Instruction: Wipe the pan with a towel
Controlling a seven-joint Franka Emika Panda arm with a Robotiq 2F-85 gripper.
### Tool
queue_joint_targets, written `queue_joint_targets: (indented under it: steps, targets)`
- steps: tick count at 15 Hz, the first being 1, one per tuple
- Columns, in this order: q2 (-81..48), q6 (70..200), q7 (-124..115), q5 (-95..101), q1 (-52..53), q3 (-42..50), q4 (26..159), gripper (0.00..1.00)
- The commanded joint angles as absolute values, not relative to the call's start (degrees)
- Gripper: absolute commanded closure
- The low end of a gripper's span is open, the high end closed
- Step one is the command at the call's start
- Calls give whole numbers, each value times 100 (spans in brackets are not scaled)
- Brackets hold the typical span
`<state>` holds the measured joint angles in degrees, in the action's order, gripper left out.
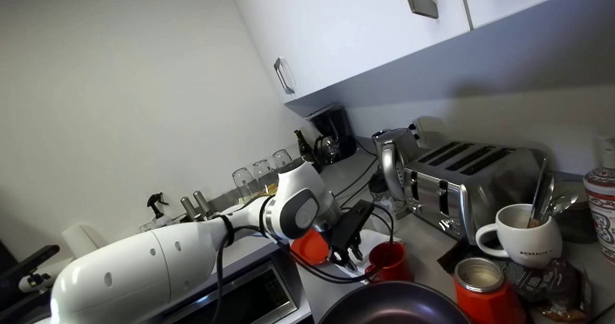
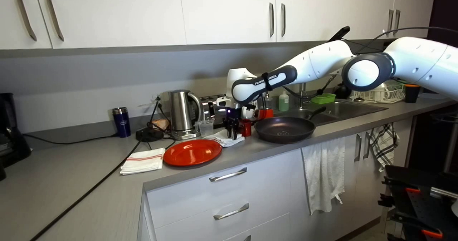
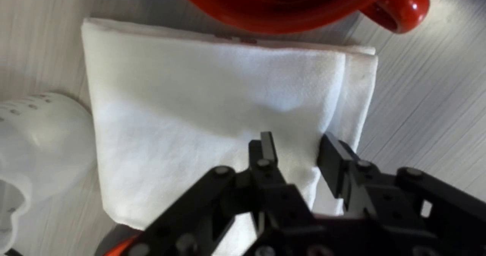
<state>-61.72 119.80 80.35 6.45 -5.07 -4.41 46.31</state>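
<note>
The dark pan lies on the counter; part of it shows in an exterior view. A folded white towel lies flat on the counter, seen also in both exterior views. My gripper points down over the towel, near one long folded edge. Its fingers are apart, with towel cloth below and between them; I cannot tell whether the tips press on it. In both exterior views the gripper is low over the towel, between the red plate and the red mug.
A red mug stands beside the towel. A clear plastic cup stands on its other side. A red plate and a striped folded towel lie farther along. The kettle, toaster and red pot stand near.
</note>
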Motion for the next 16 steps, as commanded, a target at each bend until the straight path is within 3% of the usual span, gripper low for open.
queue_joint_targets:
  steps: [1,6,16]
  targets:
    - [-6260,12015,8085,511,-525,-473,4433,35]
    - [-6219,11903,8054,457,-499,-560,4494,1]
    - [-6389,10907,7712,476,-493,-530,4329,0]
